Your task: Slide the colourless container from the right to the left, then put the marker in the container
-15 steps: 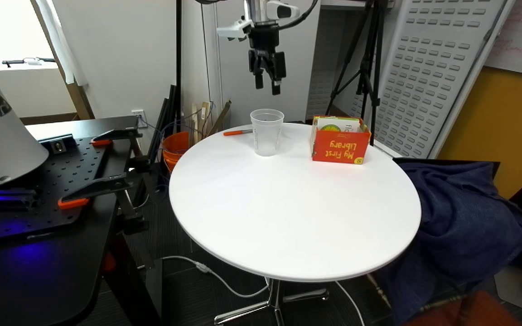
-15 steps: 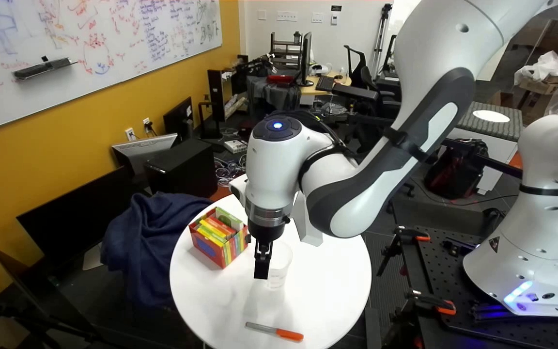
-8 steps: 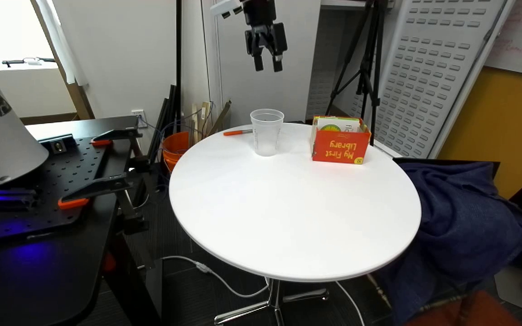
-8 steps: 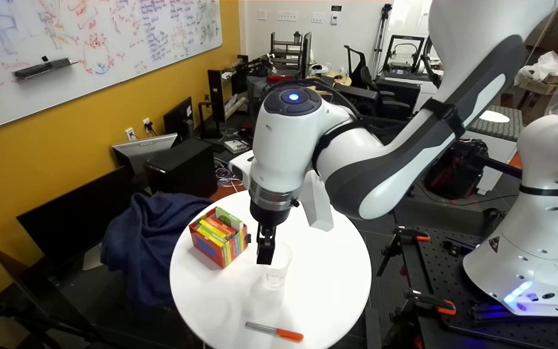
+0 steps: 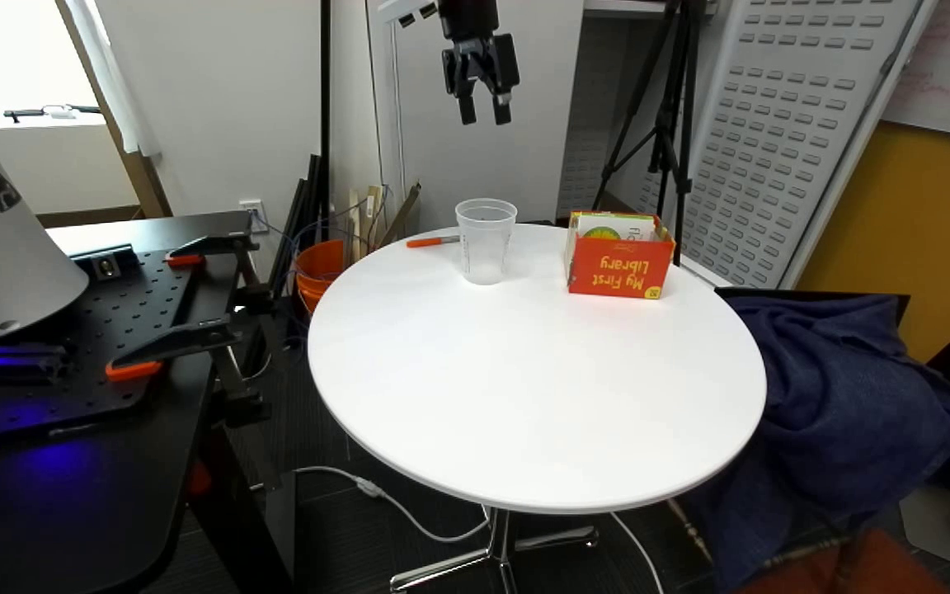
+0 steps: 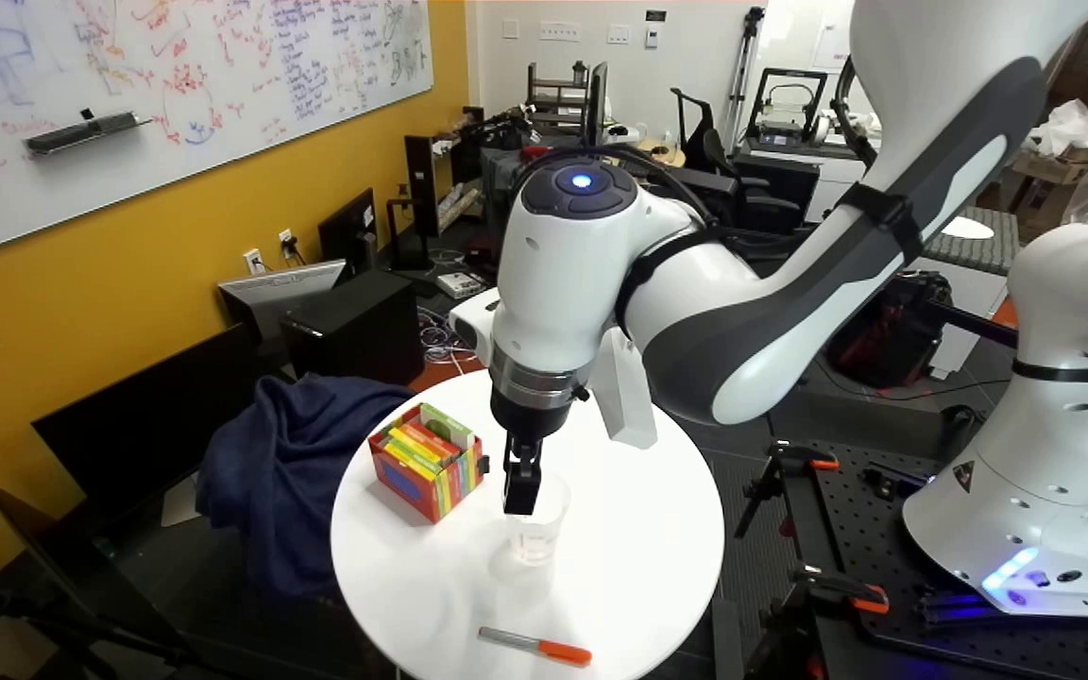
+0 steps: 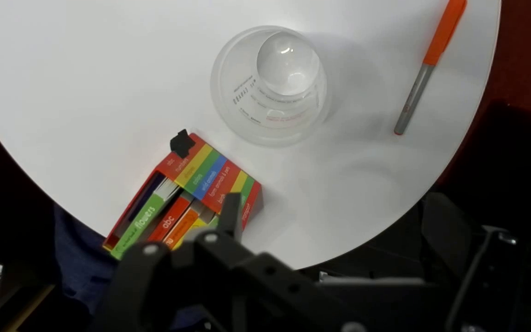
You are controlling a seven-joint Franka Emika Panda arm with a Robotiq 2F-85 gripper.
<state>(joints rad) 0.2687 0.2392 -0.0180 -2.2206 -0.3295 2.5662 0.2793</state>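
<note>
Two-fingered pincer [image 5: 485,114] spread, nothing pinched, well above the table [image 5: 537,371]. Below it, upright: the clear cup [image 5: 486,243]; likely light, thin-walled, smooth, apt to dent or tip, so best pushed or held low on its side. Also below the pincer, farther out to one side: the marker [image 7: 428,67], lying flat; probably stiff, prone to roll, best pinched mid-barrel, crosswise.

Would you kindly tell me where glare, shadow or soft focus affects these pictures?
In an exterior view, the white table is so bright the clear cup nearly melts into it; in an exterior view, the bright upper-left patch is washed out; in the wrist view, glints show inside the cup, soft shadows lie beside it, and the gripper looks blurred.
</note>
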